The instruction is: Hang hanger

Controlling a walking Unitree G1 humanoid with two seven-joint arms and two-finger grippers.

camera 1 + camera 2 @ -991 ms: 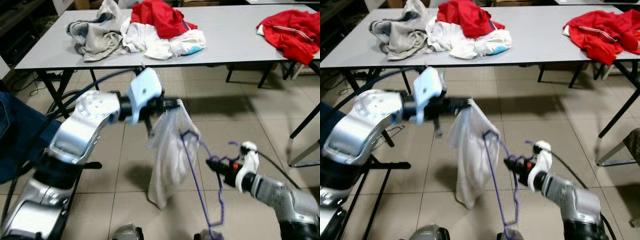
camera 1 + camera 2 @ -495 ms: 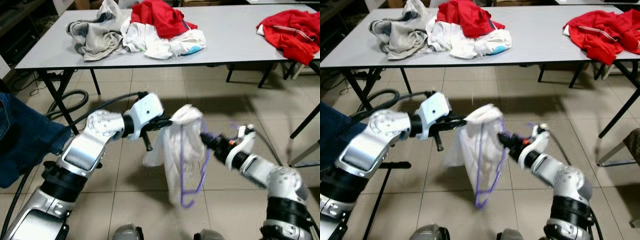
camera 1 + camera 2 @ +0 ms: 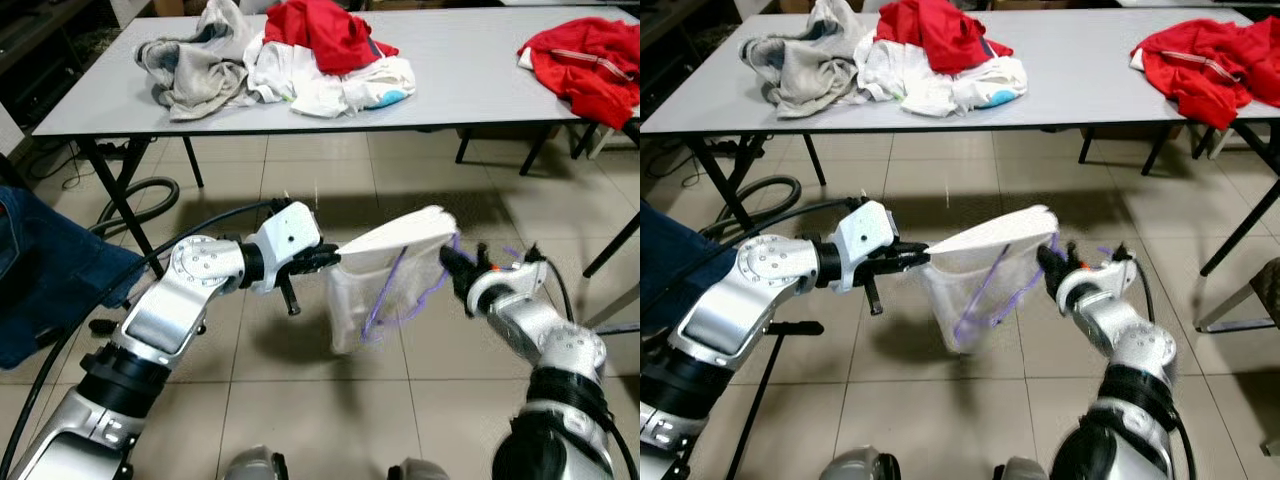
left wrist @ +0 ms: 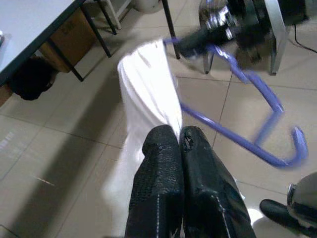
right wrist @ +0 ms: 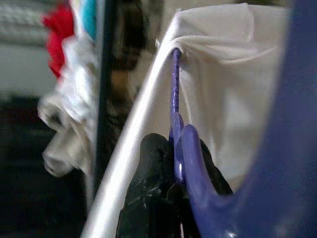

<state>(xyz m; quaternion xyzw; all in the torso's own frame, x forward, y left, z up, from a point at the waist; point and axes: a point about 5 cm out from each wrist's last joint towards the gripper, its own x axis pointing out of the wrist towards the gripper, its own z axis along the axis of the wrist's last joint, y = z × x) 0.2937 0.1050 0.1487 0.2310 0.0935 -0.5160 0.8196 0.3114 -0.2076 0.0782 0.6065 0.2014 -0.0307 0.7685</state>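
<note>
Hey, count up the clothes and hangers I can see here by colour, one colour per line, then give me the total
Red garments: 2, one in the pile on the table, one at its far right end.
White garments: 2, one stretched between the left gripper and the right gripper, one in the pile.
Grey garments: 1.
Blue garments: 1.
Purple hangers: 1.
Total: 7.

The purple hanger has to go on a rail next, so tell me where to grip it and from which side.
Grip the purple hanger on its bare straight bar near the hook, coming from the robot's right. The white garment, pinched by the left gripper, covers its other end; the right gripper already grips from that side.
</note>
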